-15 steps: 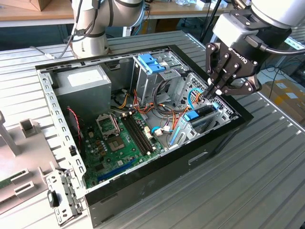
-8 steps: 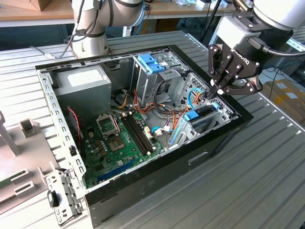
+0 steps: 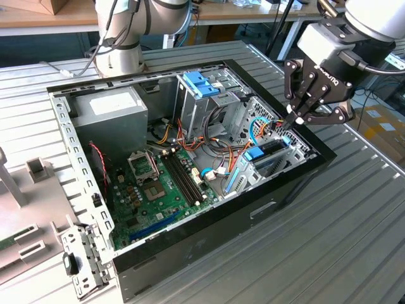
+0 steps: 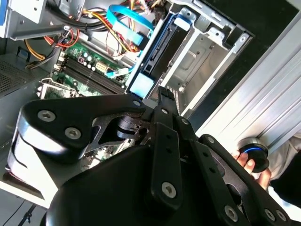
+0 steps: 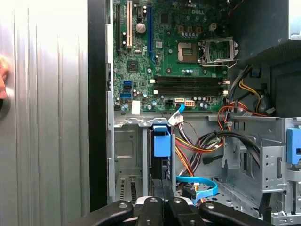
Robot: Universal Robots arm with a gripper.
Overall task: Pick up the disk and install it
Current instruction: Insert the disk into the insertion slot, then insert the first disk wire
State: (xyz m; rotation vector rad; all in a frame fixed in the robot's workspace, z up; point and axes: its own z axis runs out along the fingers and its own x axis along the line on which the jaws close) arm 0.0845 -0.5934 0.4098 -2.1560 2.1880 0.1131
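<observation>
Standing on edge in the drive bay point(image 4: 209, 63) at the computer case's point(image 3: 209, 221) edge toward the exterior view's right, the disk point(image 3: 272, 152) is seated just below the end effector point(image 3: 293, 119), its long axis pointing toward that edge. The end effector is held pointing downward, closed, with nothing gripped.

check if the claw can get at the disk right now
Probably yes: the claw sits right above the disk, which stands on edge in the case with its top edge uncovered.
</observation>
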